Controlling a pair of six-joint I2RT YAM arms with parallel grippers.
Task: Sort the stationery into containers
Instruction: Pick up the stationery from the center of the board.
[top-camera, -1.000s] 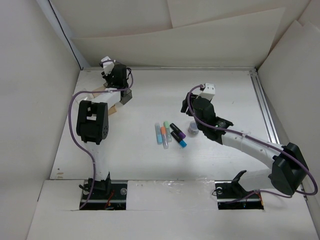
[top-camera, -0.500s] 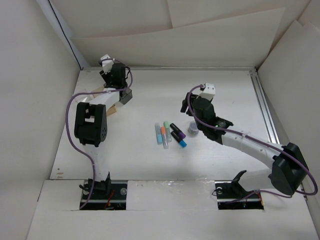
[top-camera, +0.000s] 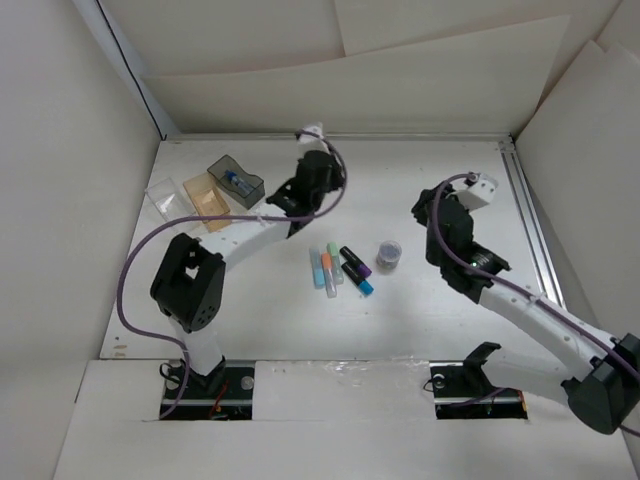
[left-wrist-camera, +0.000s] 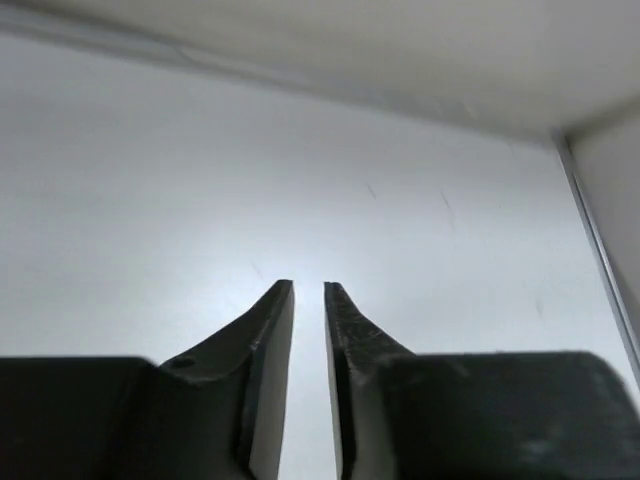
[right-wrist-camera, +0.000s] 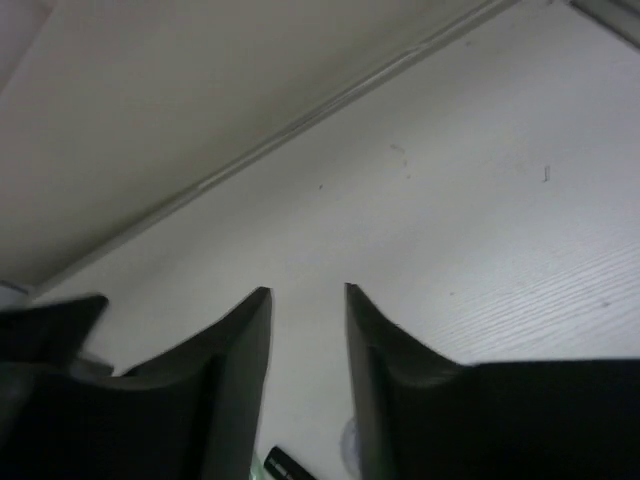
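Observation:
Five stubby markers lie side by side mid-table: blue (top-camera: 316, 266), orange (top-camera: 326, 267), green (top-camera: 334, 258), black with a purple end (top-camera: 355, 260), black with a cyan end (top-camera: 358, 279). The small grey round piece (top-camera: 389, 255) stands right of them. At the back left stand the clear box (top-camera: 163, 196), the amber box (top-camera: 207, 197) and the dark grey box (top-camera: 233, 168), which holds the blue-tipped tube (top-camera: 238, 183). My left gripper (top-camera: 325, 172) is above the table behind the markers, narrowly open and empty. My right gripper (top-camera: 435, 208) is right of the grey piece, open and empty.
The left wrist view shows only bare white table and the back wall past the fingertips (left-wrist-camera: 285, 300). The right wrist view shows a black marker end (right-wrist-camera: 285, 465) low between the fingers. A metal rail (top-camera: 528, 215) runs along the table's right edge. White walls enclose the table.
My left gripper has swung from over the boxes at the back left to the middle of the table, uncovering the boxes. My right gripper has drawn back to the right, away from the grey piece.

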